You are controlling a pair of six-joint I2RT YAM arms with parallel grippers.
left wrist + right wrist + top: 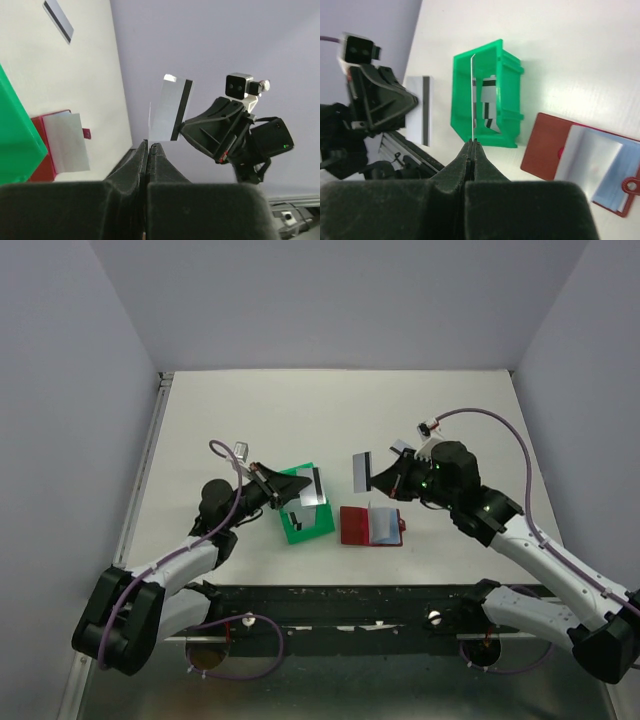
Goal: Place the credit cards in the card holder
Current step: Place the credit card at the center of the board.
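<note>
The green tray (460, 100) hides most of the cards (487, 101) inside it; their count is unclear

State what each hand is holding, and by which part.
Left hand: a credit card, pinched at the edge opposite its stripe. Right hand: another credit card, pinched at its striped edge.

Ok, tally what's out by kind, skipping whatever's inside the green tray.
Credit cards held aloft: 2
Credit card lying loose: 1
Card holder: 1
Green tray: 1
Total: 5
</note>
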